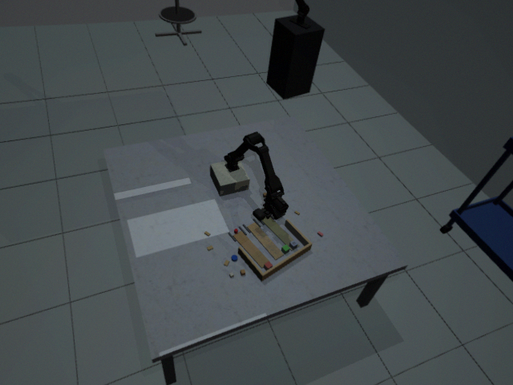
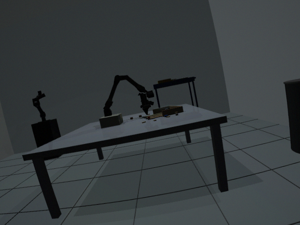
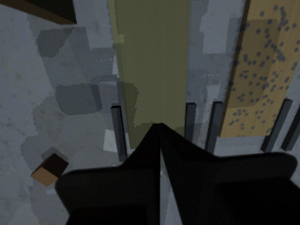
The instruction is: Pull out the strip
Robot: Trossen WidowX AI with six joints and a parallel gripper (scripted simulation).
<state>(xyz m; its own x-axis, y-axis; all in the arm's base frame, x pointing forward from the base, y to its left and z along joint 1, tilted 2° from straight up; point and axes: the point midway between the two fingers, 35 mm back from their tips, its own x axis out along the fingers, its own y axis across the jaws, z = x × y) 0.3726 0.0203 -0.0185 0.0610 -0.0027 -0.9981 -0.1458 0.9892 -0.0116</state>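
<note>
My gripper [image 2: 146, 114] [image 3: 157, 127] is shut and empty, pointing down just over the near end of the olive strip [image 1: 277, 232] [image 3: 152, 56]. A speckled strip [image 1: 260, 236] [image 3: 262, 61] lies beside it, and a third tan strip [image 1: 249, 247] lies farther left in the top view. A blue-grey cube [image 1: 293, 245] with a faint mark on top is at the olive strip's far end. A green cube [image 1: 285, 249] is close beside it, near the speckled strip's end. A red cube [image 1: 268, 265] is at the third strip's far end. The label is too small to read.
A wooden frame [image 1: 286, 261] walls the strips' far ends and sides. Thin dark rails [image 3: 119, 133] [image 3: 189, 122] flank the olive strip's near end. A small brown block [image 3: 44, 177] lies left in the wrist view. A blue disc [image 1: 234, 257] and several small blocks lie outside the frame.
</note>
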